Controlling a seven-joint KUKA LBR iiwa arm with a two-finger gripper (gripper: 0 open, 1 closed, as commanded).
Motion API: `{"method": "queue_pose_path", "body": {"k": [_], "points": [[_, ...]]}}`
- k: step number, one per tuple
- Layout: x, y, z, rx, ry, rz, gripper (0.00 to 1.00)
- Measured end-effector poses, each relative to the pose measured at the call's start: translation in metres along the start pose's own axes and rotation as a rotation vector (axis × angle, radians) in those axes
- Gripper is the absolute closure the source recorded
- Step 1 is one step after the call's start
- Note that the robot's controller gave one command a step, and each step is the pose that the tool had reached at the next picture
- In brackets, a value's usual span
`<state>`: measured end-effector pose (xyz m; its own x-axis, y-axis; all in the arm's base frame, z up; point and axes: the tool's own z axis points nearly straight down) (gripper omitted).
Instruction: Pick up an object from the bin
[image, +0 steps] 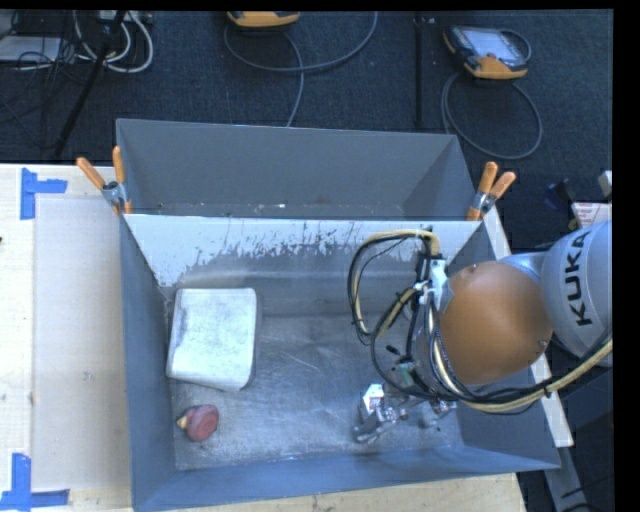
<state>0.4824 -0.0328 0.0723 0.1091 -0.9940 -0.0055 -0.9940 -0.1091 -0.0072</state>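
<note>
Since the orange wrist cover and the black-yellow cable loops sit over most of the arm, the gripper is hard to read. It's a small metal tip low over the floor, well right of the white block and a bit below it. Can't tell if it's released or clenched.

White block: rectangular slab, rounded corners, mottled soft-looking face, lying flat.

Just below the block's lower-left corner is a small red rounded object with a yellowish nub on its left end, kind unclear.

Bin: grey sheet metal, sloped walls, scuffed streaky floor.
</note>
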Motion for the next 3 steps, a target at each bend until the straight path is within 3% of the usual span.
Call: {"method": "queue_pose_path", "body": {"k": [1, 2, 3], "points": [[0.001, -0.001, -0.001, -0.001, 0.003, 0.003, 1.00], [-0.001, -0.001, -0.018, -0.008, 0.003, 0.007, 1.00], [-0.003, -0.002, -0.067, -0.005, 0.004, 0.012, 1.00]]}}
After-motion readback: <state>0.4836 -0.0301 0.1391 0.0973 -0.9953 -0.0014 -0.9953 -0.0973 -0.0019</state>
